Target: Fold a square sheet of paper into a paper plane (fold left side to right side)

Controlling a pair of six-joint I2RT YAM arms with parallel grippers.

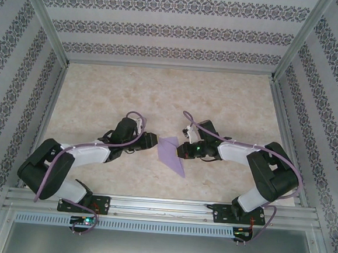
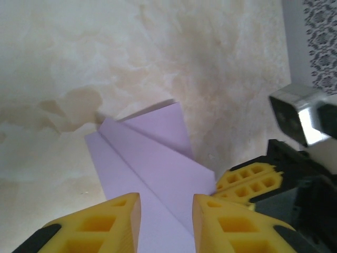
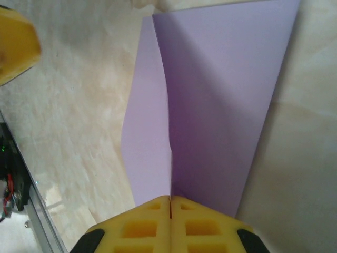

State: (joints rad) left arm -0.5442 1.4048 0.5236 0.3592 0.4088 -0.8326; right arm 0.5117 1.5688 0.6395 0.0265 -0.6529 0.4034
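Paper [image 1: 171,154] folded | right pincer [image 3: 170,200] clamped on crease | left pincer [image 2: 166,204] parted over it

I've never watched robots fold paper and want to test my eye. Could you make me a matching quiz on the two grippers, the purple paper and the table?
Things:
1. left gripper
2. right gripper
3. sheet of paper
4. table

Descriptions:
A. beige, marbled
B. lavender, creased
C. fingers pressed together, pinching the paper
D. fingers apart, paper seen between them

Pairs: 1-D, 2-C, 3-B, 4-A
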